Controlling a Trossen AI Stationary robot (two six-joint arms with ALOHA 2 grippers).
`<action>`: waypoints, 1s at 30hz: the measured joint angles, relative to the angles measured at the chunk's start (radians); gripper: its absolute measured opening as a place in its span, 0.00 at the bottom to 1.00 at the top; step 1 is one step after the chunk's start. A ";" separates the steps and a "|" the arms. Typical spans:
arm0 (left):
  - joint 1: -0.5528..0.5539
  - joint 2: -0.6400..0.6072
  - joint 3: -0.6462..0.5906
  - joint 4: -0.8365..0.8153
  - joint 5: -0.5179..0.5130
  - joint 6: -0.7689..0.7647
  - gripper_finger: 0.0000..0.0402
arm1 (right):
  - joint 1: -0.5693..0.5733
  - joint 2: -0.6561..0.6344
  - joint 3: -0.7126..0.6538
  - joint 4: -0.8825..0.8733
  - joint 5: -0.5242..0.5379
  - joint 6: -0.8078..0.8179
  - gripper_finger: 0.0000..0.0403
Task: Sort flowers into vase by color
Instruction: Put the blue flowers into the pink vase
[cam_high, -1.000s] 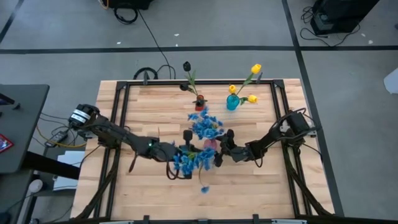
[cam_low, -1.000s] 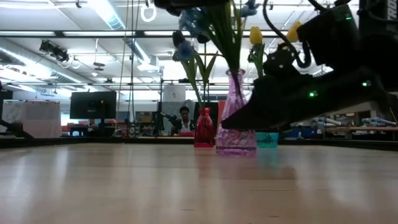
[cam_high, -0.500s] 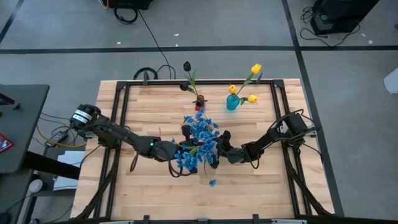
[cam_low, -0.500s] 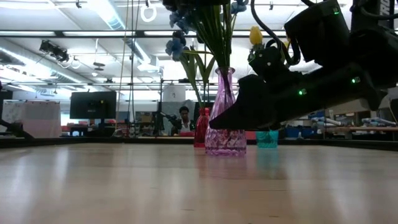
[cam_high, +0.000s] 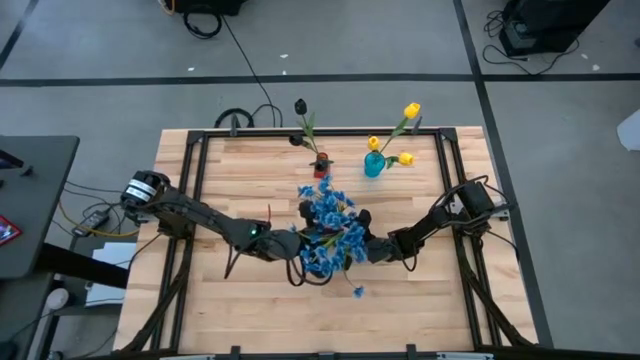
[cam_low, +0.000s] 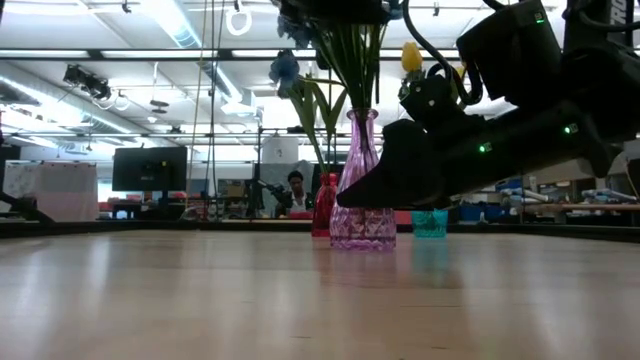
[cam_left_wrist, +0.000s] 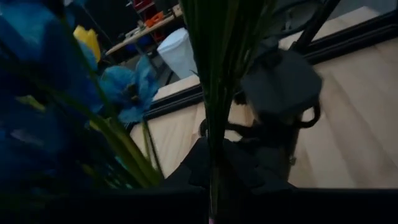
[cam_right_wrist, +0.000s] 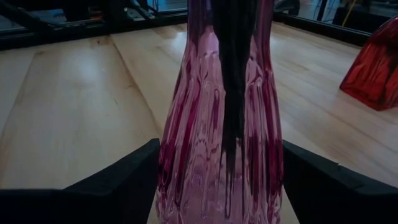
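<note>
High view shows a pale wooden table (cam_high: 240, 310) with a black frame round its edge, standing on grey floor crossed by dark tape lines; cables trail off at the far side. Low view looks level across the boards into a large lit hall with ceiling strip lights, monitors and a seated person (cam_low: 296, 190) far behind.

Against the far edge of the table stand a red vase (cam_high: 321, 162) with a dark bloom (cam_high: 300, 105) and a teal vase (cam_high: 374, 164) with yellow flowers (cam_high: 410, 110).

Compared with a second ago, the pink vase (cam_low: 362, 190) has shifted left in the low view, and in the high view the left gripper (cam_high: 300, 246) has carried its blue spray rightward, so that the blue flowers (cam_high: 330, 228) now form one cluster over the vase. A single blue blossom (cam_high: 357, 292) hangs on its stem from the held bunch, nearer than the cluster and further right than before.

The left gripper's jaws are closed tight on the green stems (cam_left_wrist: 214, 93) above the vase mouth, and the stems run down inside the glass. The right gripper (cam_high: 362, 248) sits at the vase's right side, jaws spread wide, one finger (cam_right_wrist: 112, 177) on each side of the vase body, close against it; whether they press the glass I cannot tell.
</note>
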 joint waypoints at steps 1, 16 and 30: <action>0.000 0.000 0.000 -0.005 -0.006 0.000 0.05 | 0.000 0.000 0.000 0.000 -0.002 0.000 0.76; 0.035 0.000 0.029 -0.113 -0.031 -0.002 0.05 | 0.000 -0.001 0.000 -0.002 -0.006 0.001 0.76; 0.074 0.000 0.029 -0.238 0.021 -0.231 0.05 | 0.003 -0.001 0.000 -0.003 -0.006 0.001 0.76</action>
